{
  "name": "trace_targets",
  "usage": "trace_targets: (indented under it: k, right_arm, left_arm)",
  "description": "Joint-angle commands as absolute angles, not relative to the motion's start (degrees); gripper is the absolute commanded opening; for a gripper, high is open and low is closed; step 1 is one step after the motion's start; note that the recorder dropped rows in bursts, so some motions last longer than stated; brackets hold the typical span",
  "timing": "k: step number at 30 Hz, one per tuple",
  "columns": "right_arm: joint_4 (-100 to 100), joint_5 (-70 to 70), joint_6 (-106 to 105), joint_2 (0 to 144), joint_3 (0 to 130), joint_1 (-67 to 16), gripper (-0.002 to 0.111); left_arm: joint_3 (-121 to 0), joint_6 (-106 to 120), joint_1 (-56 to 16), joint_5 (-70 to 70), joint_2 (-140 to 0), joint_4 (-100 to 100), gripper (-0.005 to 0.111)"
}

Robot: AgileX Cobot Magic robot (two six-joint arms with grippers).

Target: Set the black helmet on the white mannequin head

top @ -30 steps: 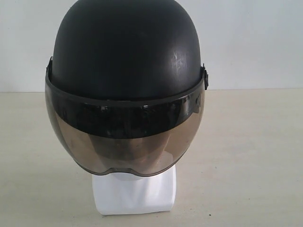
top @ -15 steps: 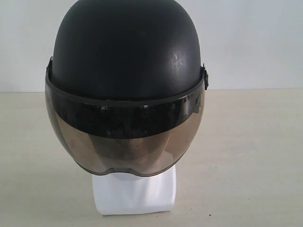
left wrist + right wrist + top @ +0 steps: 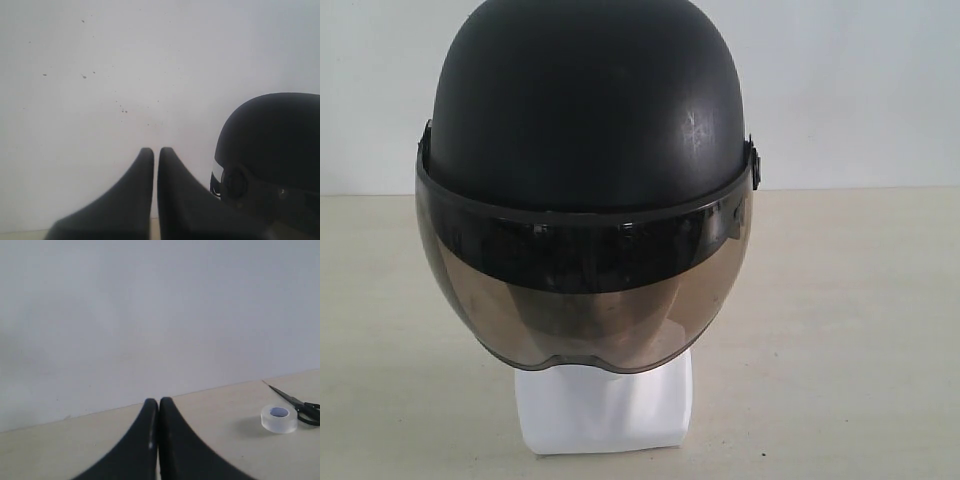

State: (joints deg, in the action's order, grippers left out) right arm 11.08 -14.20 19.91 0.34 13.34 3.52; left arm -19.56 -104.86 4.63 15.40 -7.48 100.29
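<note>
The black helmet (image 3: 585, 110) sits on the white mannequin head, its smoky visor (image 3: 585, 290) down over the face, which shows only dimly through it. Below the visor only the head's white neck base (image 3: 605, 410) is plain to see. In the left wrist view the helmet (image 3: 272, 150) stands to one side of my left gripper (image 3: 156, 151), apart from it; the jaws are shut with a thin slit and nothing between them. My right gripper (image 3: 158, 401) is shut too, empty, over the beige table. Neither gripper shows in the exterior view.
A roll of clear tape (image 3: 278, 418) and black scissors (image 3: 300, 405) lie on the beige table (image 3: 840, 330) in the right wrist view. A plain white wall (image 3: 860, 90) stands behind the table.
</note>
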Motion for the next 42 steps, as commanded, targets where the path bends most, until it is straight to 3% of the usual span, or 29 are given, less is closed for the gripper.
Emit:
trace_targets:
  k: [1,11,23,33,42]
  right_arm:
    - [11.0,-9.2,18.3,0.0,8.7,3.4,0.000]
    - [11.0,0.0,14.3,0.0,0.0,-3.9,0.000]
    - [11.1,-19.6,9.9,0.0,0.0,-5.2,0.000]
    - [8.7,-19.5,9.8,0.0,0.0,-5.2,0.000]
    - [-3.4,-19.2,-4.5,0.0,0.0,-5.2,0.000]
  left_arm:
    - [-19.4,-105.4,4.1,15.1,-7.3,99.9,0.004]
    - [-19.4,-105.4,4.1,15.1,-7.3,99.9,0.004]
    - [-19.4,-105.4,4.1,15.1,-7.3,99.9,0.004]
    - [-19.4,-105.4,4.1,15.1,-7.3,99.9,0.004]
    - [-19.4,-105.4,4.1,15.1,-7.3,99.9,0.004]
